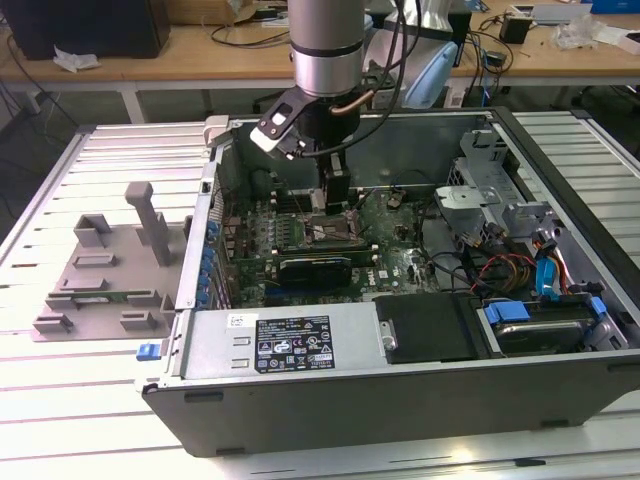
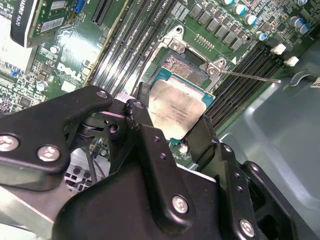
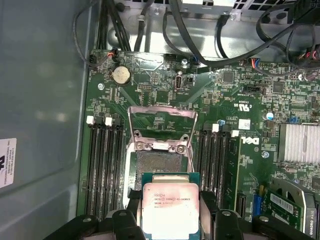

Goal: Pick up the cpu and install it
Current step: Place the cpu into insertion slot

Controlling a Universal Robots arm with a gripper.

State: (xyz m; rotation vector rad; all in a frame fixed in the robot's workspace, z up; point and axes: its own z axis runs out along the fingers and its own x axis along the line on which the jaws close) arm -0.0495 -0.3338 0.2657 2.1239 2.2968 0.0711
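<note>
The cpu (image 3: 170,206) is a small square chip with a silvery top and a green rim. My gripper (image 3: 170,212) is shut on it, with a black finger (image 3: 132,202) against each of two opposite edges. In the second wrist view the cpu (image 2: 177,107) hangs just over the open socket (image 2: 182,67), covering part of it, between the gripper's (image 2: 174,122) fingers (image 2: 141,107). The socket's (image 3: 159,160) pin field is bare and its metal load frame (image 3: 161,120) is swung up. In the exterior view the gripper (image 1: 333,205) reaches down into the computer case (image 1: 400,400) above the motherboard.
Memory slots (image 3: 102,170) flank the socket on both sides. A long black card (image 1: 315,266) lies just in front of the socket. A drive cage (image 1: 490,190) and loose cables (image 1: 500,270) fill the case's right end. A grey fixture (image 1: 100,270) sits on the table at the exterior view's left.
</note>
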